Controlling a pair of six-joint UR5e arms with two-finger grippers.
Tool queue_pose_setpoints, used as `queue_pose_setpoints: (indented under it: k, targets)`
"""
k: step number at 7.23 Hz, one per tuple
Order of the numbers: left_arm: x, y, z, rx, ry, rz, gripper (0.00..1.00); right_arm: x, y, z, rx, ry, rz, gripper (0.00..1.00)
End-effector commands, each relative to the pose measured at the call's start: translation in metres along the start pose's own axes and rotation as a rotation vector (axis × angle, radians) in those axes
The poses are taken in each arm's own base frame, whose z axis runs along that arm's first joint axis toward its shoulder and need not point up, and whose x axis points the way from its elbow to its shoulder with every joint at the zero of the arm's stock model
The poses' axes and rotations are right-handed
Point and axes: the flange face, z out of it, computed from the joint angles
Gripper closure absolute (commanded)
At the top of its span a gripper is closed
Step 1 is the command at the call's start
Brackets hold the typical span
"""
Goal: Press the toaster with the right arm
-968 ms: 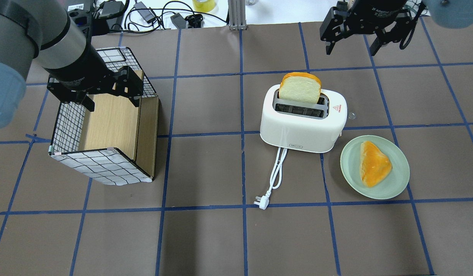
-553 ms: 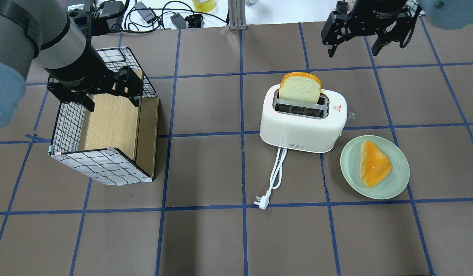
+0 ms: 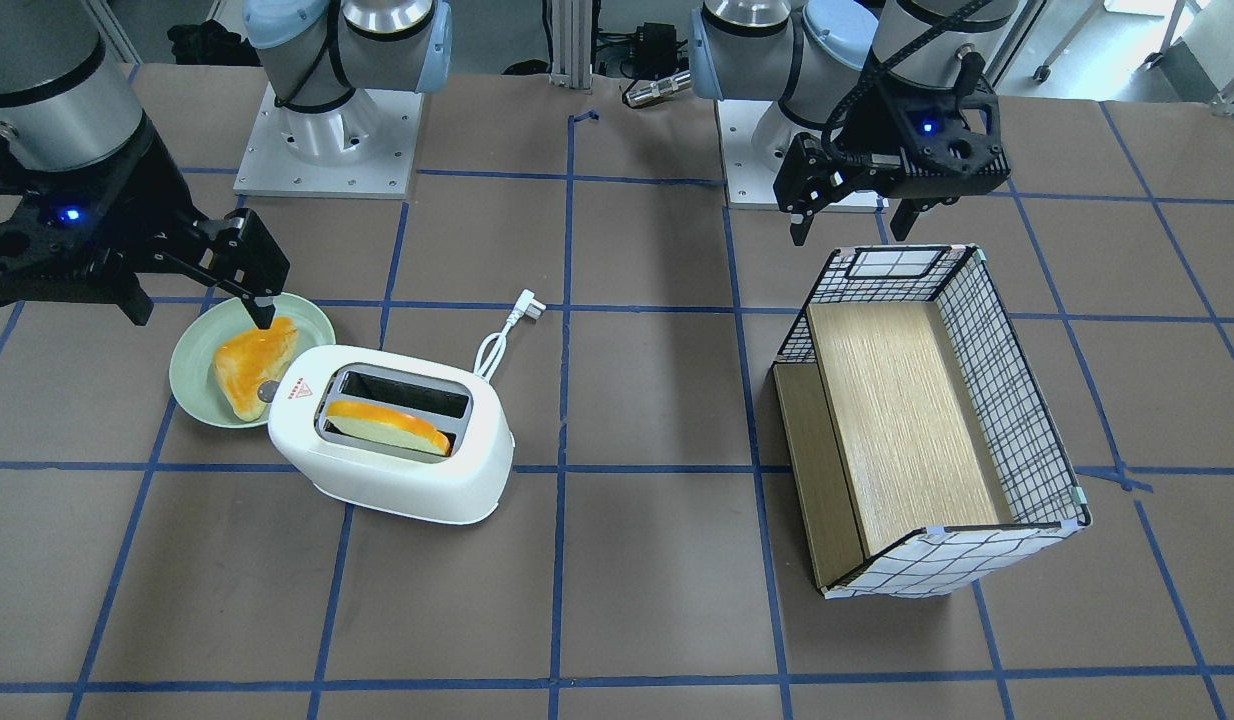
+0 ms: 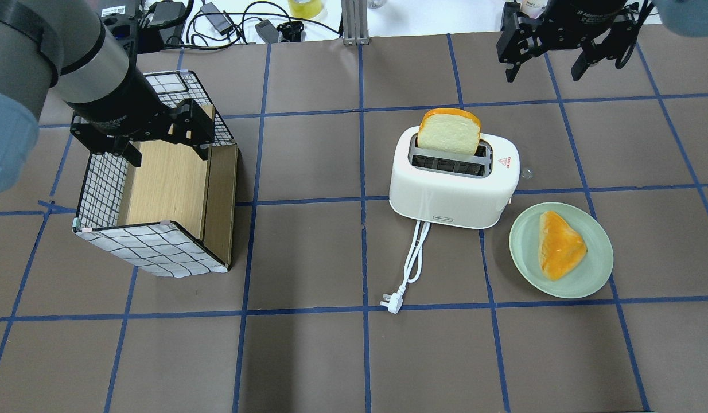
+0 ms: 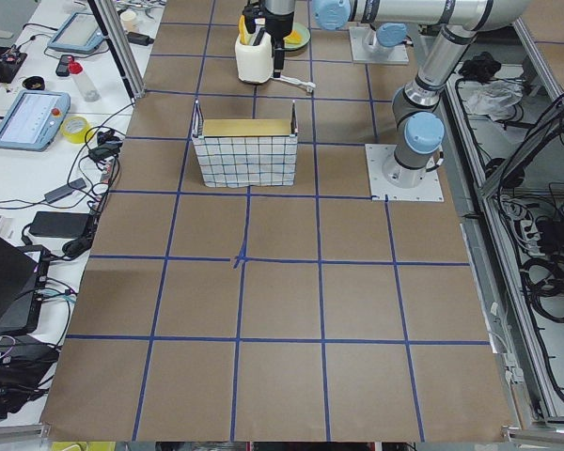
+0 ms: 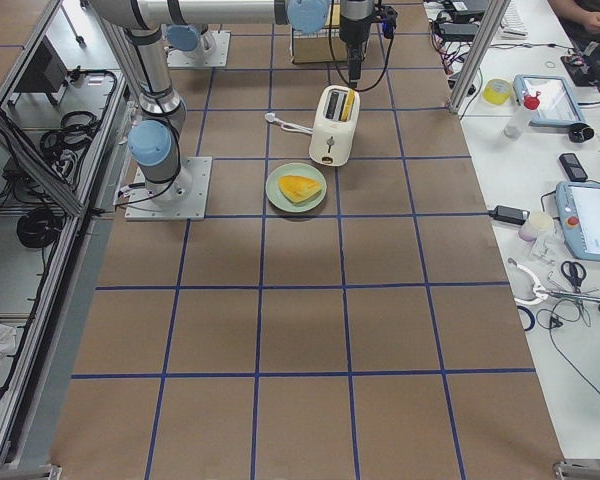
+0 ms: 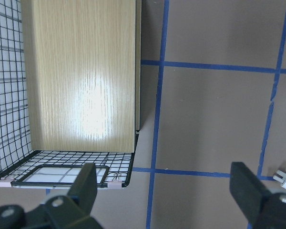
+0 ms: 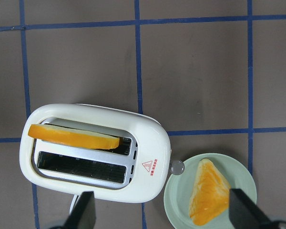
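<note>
The white toaster (image 4: 451,192) stands mid-table with a red triangle sticker on top and a grey knob (image 8: 176,167) on its end. It also shows in the front view (image 3: 397,475) and the right wrist view (image 8: 150,143). A slice of bread (image 4: 448,132) stands in its far slot. My right gripper (image 4: 543,74) is open and empty, high above the table beyond the toaster's knob end; in the front view (image 3: 202,312) it hangs over the plate. My left gripper (image 4: 170,156) is open and empty above the wire basket (image 4: 153,241).
A green plate (image 4: 595,275) with a piece of toast (image 4: 560,244) lies beside the toaster's knob end. The toaster's white cord and plug (image 4: 391,303) trail toward the robot. Cables and gear lie beyond the table's far edge.
My right gripper has moved right, away from the toaster. The left arm, toaster and bread have not moved.
</note>
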Motion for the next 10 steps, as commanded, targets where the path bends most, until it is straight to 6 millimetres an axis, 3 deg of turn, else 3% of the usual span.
queue_pose_setpoints:
  k: [1,10]
  targets:
    - [0.0000,0.0000,0.0000,0.000,0.000,0.000,0.00,0.0001,0.0002,0.0014,-0.003,-0.002,0.000,0.00]
    - [0.0000,0.0000,0.0000,0.000,0.000,0.000,0.00,-0.0070,0.0000,0.0026,-0.001,-0.024,-0.009,0.00]
